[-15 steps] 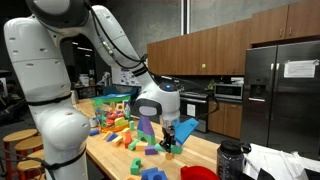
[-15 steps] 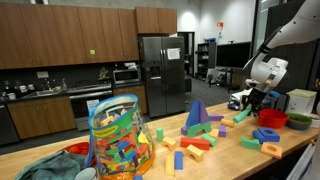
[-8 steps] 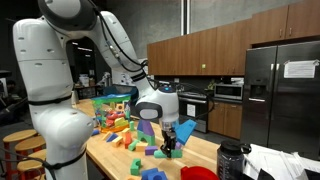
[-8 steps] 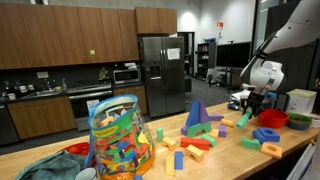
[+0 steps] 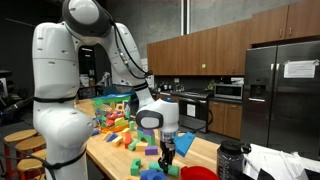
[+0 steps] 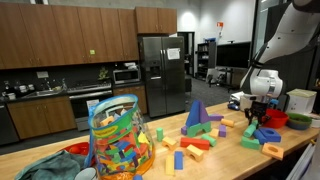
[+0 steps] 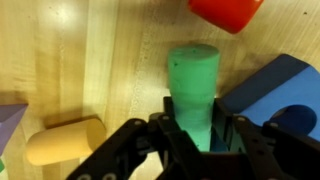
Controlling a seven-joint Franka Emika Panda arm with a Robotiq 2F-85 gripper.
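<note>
Most of the gripper [image 7: 197, 120] is cut off by the bottom edge of the wrist view, so only its dark fingers [image 7: 170, 125] show. They are clamped on the green cylinder [image 7: 195, 75], one on each side, and they hide part of it. Whether the cylinder's far end rests on the wood cannot be told. In both exterior views the gripper [image 5: 167, 150] [image 6: 262, 124] is small and dark, and the cylinder in it is small but can be made out.

The surface [image 7: 90, 60] is pale wood with loose foam blocks scattered over it. It stands in a kitchen with brown cabinets [image 6: 60, 35] and a steel refrigerator [image 6: 160, 70]. A mesh bag of blocks [image 6: 120, 135] stands well apart from the gripper.

The gripper hangs near the end of the surface where the red bowl [image 6: 272, 119] stands. In the wrist view a blue arch block [image 7: 280, 95] lies just beside the cylinder, a tan cylinder [image 7: 65, 140] lies near it on the opposite side, and a red piece [image 7: 225, 12] lies beyond its far end.
</note>
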